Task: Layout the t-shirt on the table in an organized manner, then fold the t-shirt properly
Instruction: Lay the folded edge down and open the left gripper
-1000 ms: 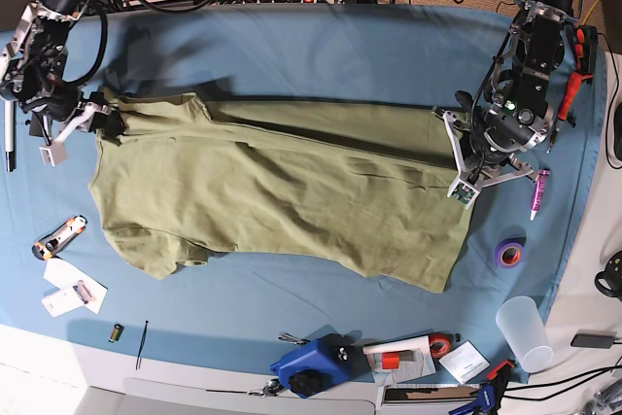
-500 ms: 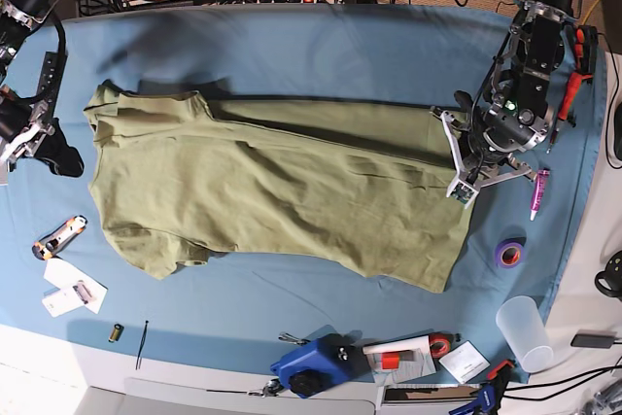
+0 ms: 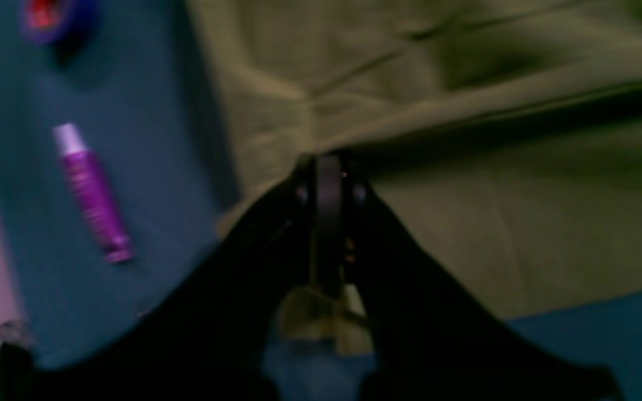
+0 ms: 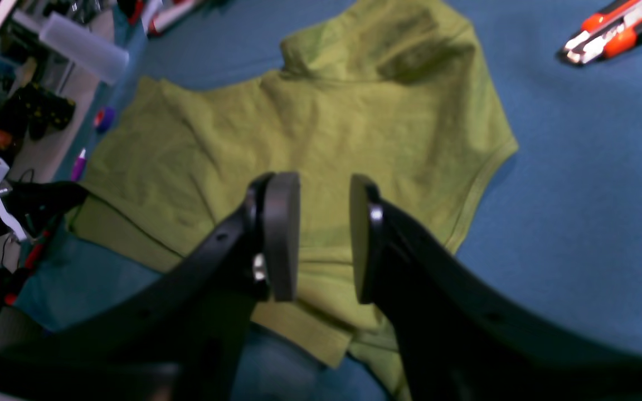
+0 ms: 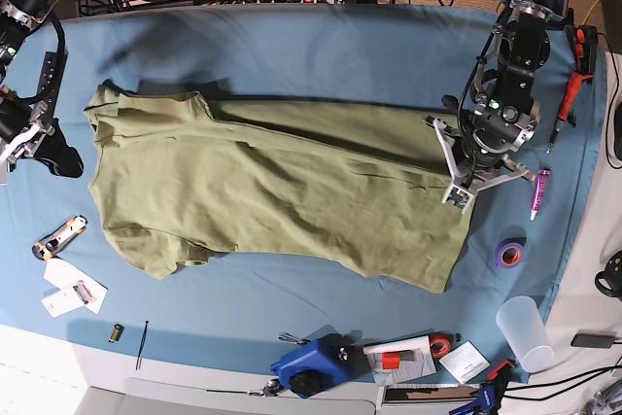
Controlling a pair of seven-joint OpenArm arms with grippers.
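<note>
On the base view's left we see our right gripper [image 4: 321, 236] raised off the cloth, jaws apart and empty. The t-shirt [image 5: 282, 191] lies spread across the table [image 5: 321, 41]. At its right edge our left gripper [image 5: 459, 177] angles down, clamped on the fabric.

The far strip of the table [image 5: 321, 46] behind the t-shirt [image 5: 272, 196] lies bare from side to side, as does the band of blue cloth between the shirt's near hem and the clutter along the front edge. At the base view's left a utility knife [image 5: 60, 236] and paper cards [image 5: 73, 289] crowd the near corner; at its right a purple marker [image 5: 537, 193], purple tape roll [image 5: 508, 254] and plastic cup [image 5: 523, 333] narrow the margin beside the shirt
</note>
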